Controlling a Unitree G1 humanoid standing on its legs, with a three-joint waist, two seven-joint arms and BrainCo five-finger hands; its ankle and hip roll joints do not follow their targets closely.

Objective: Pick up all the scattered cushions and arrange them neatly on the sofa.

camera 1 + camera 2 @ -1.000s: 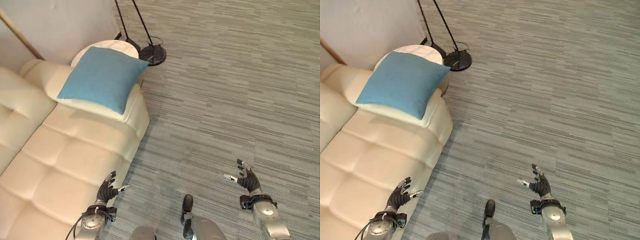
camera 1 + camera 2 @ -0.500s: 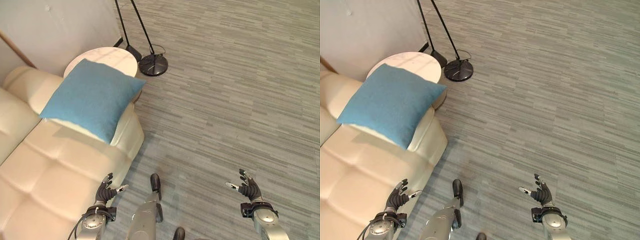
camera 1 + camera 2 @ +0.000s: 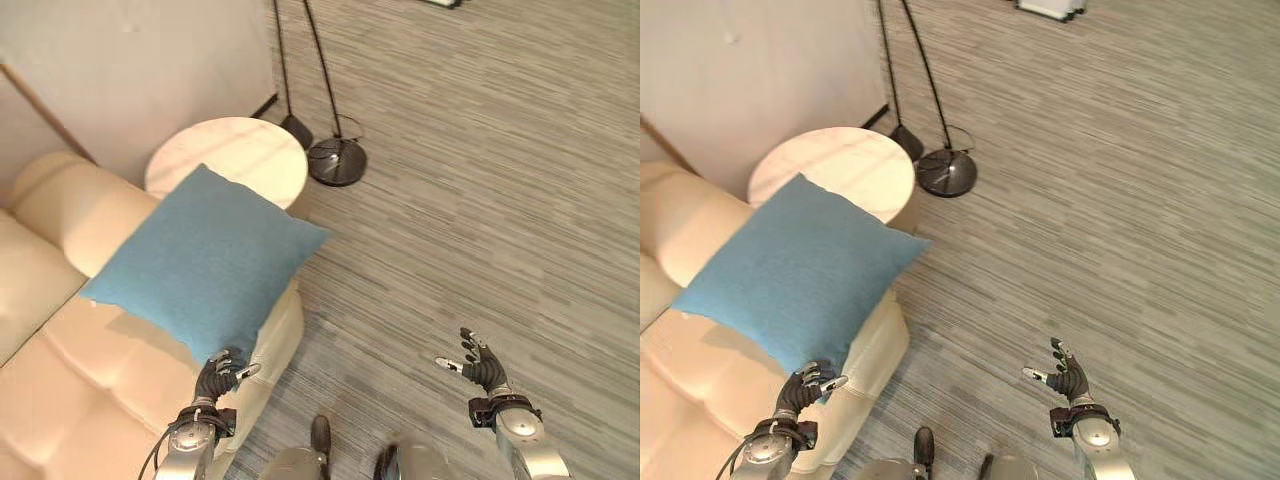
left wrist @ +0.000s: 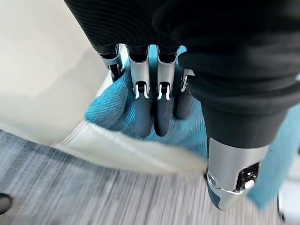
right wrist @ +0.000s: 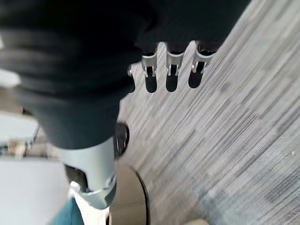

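Resting your left robot hand point(image 4: 150, 108), fingers straight, on the blue cushion point(image 3: 205, 262) lying on the sofa point(image 3: 60, 400), you are holding your right robot hand point(image 3: 478, 367) open and empty above the floor point(image 3: 500, 180).

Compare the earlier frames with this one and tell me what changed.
The whole view has shifted, so the camera moved; the blue cushion keeps its place on the cream sofa's armrest beside the round side table. The left hand, earlier over bare sofa, now has its fingers over the cushion's near corner, relaxed, not gripping. The right hand stays open above the carpet, holding nothing. The floor lamp base has not moved.
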